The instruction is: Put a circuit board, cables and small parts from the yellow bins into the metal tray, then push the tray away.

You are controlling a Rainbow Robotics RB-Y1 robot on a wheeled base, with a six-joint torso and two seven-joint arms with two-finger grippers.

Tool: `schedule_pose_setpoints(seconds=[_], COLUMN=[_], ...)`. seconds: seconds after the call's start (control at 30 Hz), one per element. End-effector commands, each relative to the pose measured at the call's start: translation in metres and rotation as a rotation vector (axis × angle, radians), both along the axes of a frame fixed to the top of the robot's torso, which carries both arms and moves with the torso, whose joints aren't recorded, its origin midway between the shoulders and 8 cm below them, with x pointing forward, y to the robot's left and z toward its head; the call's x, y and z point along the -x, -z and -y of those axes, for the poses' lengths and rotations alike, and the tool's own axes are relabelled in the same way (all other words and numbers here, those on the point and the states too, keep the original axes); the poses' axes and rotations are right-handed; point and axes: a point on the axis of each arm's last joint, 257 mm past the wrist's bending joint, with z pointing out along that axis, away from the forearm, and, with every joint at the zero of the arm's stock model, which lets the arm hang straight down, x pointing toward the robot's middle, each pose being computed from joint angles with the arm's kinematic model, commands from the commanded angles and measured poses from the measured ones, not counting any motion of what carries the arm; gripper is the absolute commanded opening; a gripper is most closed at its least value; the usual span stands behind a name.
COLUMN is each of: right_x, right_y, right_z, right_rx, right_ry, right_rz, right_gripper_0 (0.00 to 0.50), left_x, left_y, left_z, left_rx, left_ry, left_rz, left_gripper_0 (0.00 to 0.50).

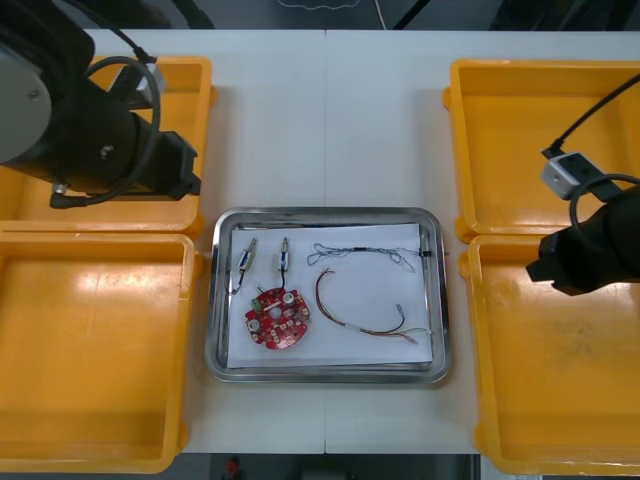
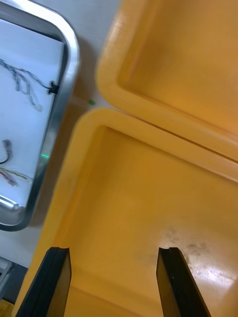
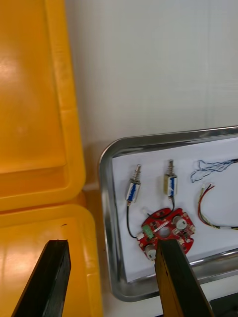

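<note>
Left gripper (image 3: 111,247): fingers wide apart, nothing held. It hangs over the left yellow bins (image 1: 100,232), where the two meet, just off the far left corner of the metal tray (image 1: 213,300).

Right gripper (image 2: 113,252): also wide and empty, over the near right yellow bin (image 1: 560,390), level with the tray's middle but farther from its rim.

Tray contents: round red circuit board (image 1: 277,318), two small metal parts (image 1: 248,256), blue and white cable (image 1: 365,250), red and yellow cable (image 1: 350,312). All lie on the white lining. What shows of the bins is bare.

Judgement: loading looks complete and the push is left to do.

Key relation: the tray sits between the arms with its long axis running left to right, so a push away acts across its short side. The left gripper is nearer, but it stands beside the far corner. It would have to come round to the near rim, or press a side wall, before it could drive the tray outward.
</note>
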Motion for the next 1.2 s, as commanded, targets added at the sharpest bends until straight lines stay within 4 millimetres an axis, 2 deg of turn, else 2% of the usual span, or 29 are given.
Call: schedule_pose_setpoints(seconds=[0.03, 0.23, 0.43, 0.53, 0.57, 0.6, 0.7, 0.9, 1.03, 1.2], right_x=[-0.002, 0.005, 0.016, 0.026, 0.027, 0.033, 0.038, 0.049, 0.054, 0.066], right_y=[-0.018, -0.01, 0.007, 0.018, 0.018, 0.024, 0.03, 0.045, 0.055, 0.078], right_z=[-0.045, -0.099, -0.14, -0.161, -0.163, -0.175, -0.19, -0.211, -0.224, -0.242], right_rx=[0.048, 0.068, 0.133, 0.175, 0.178, 0.195, 0.235, 0.337, 0.376, 0.395], right_ry=[-0.132, -0.275, -0.406, -0.512, -0.526, -0.594, -0.699, -0.852, -0.916, -1.0], right_rz=[0.041, 0.03, 0.028, 0.012, 0.013, 0.005, 0.021, 0.057, 0.09, 0.108], right_gripper_0=[0.5, 0.5, 0.5, 0.5, 0.5, 0.5, 0.5, 0.5, 0.5, 0.5], left_x=[0.013, 0.028, 0.042, 0.053, 0.054, 0.062, 0.074, 0.094, 0.104, 0.107], left_y=[-0.008, -0.01, -0.005, 0.004, 0.004, 0.011, 0.02, 0.036, 0.044, 0.047], left_z=[-0.051, -0.094, -0.135, -0.158, -0.16, -0.173, -0.19, -0.21, -0.215, -0.217], left_rx=[-0.007, -0.003, -0.05, -0.085, -0.088, -0.112, -0.156, -0.225, -0.25, -0.257], left_ry=[-0.107, -0.159, -0.189, -0.194, -0.195, -0.199, -0.199, -0.159, -0.124, -0.112], left_rz=[0.013, -0.003, -0.012, -0.029, -0.029, -0.049, -0.08, -0.135, -0.157, -0.164], left_gripper_0=[0.5, 0.5, 0.5, 0.5, 0.5, 0.5, 0.5, 0.5, 0.5, 0.5])
